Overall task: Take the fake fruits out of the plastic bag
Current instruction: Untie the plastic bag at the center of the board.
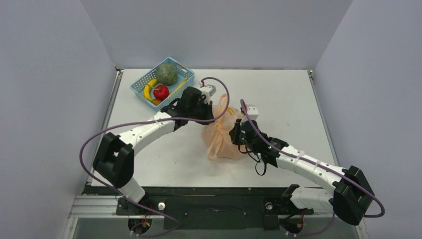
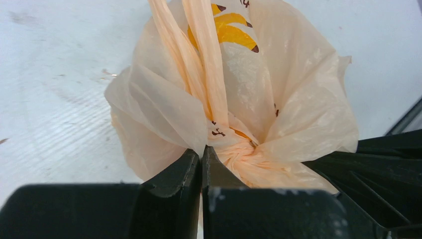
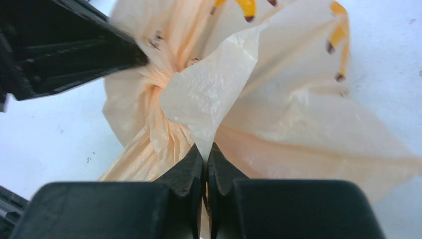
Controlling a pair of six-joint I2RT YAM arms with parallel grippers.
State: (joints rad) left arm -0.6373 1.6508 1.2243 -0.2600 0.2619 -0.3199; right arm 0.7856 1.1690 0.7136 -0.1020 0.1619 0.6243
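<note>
The plastic bag [image 1: 222, 135] is pale orange with banana prints and lies bunched at the table's middle, its loop handles trailing toward the near and far edges. My left gripper [image 2: 202, 152] is shut on a fold of the plastic bag [image 2: 259, 94] at its far side. From the other side my right gripper [image 3: 205, 148] is shut on a flap of the plastic bag [image 3: 278, 124], close to the twisted neck. In the top view the left gripper [image 1: 215, 117] and right gripper [image 1: 235, 133] face each other across the bag. The fake fruits are hidden inside it.
A blue mesh basket [image 1: 141, 85] stands at the back left, holding a rough green ball [image 1: 165, 73], a red apple [image 1: 160, 91] and a yellow banana [image 1: 148, 91]. Grey walls close in the table on three sides. The purple cables loop above both arms.
</note>
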